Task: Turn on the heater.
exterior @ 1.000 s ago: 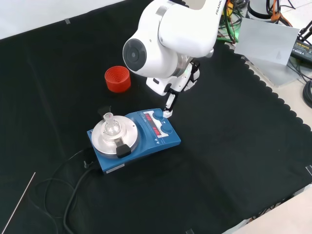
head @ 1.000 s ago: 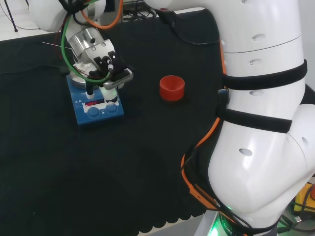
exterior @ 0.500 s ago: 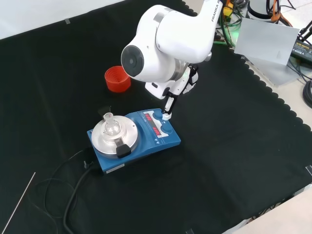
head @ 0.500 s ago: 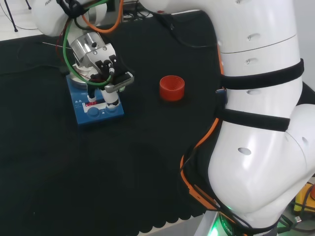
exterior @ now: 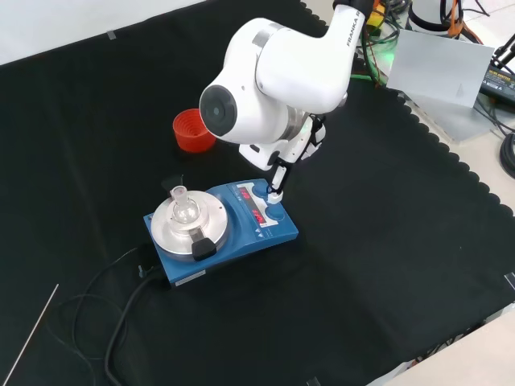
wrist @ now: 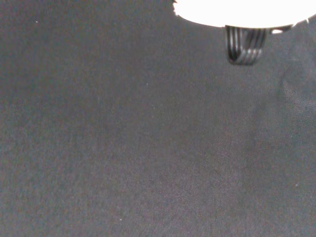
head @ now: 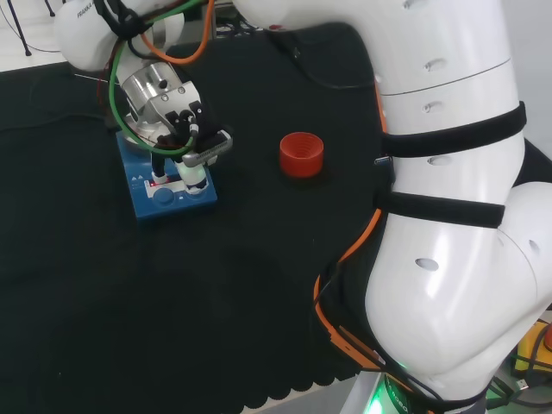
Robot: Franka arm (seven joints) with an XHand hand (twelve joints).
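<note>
Change over last second: robot hand (exterior: 278, 178) lowered from just above heater (exterior: 221, 229) front panel, fingertip now just above right-hand blue knob (exterior: 276, 214) in front view. Display strip (exterior: 259, 217) shows red, so heater likely switching on or already on.

Robot hand: two fingers, one just above knob; neither curled back; holds nothing.

Heater on tabletop (exterior: 386, 265), small glass flask (exterior: 184, 207) on plate. Farther off: red cup (exterior: 194, 131), apart.
</note>
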